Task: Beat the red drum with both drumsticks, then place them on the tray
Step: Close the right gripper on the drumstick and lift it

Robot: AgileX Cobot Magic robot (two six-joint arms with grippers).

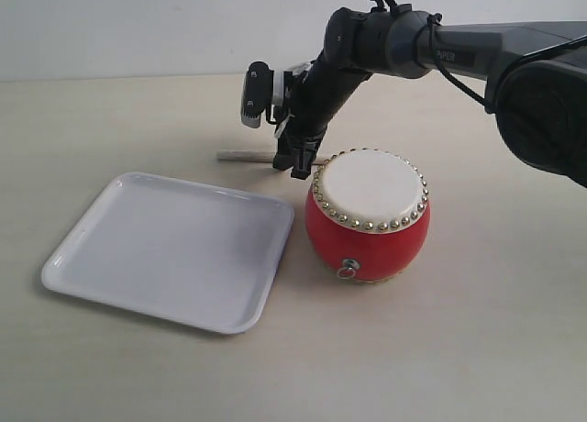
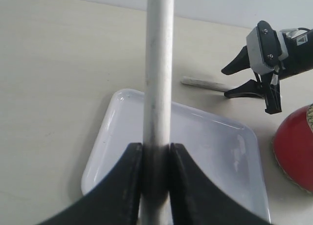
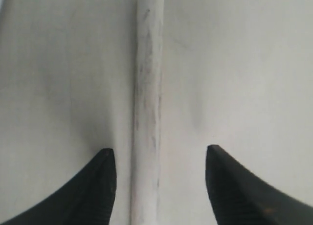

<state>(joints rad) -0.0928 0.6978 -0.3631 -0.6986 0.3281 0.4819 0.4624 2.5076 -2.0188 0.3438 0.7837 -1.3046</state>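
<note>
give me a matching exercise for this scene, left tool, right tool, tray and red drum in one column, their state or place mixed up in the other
1. left tool
2. right tool
3. tray
4. red drum

a. barrel-shaped, cream on top
b. open, astride the lying drumstick
c. shut on the other drumstick
d. white, left of the drum in the exterior view

Pairs: 1-c, 2-b, 3-d, 4-a

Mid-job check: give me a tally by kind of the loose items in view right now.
Drumsticks: 2 (held stick in left end effector; loose stick on table, between the fingers of the open right end effector)
Drum: 1
Tray: 1
Total: 4
</note>
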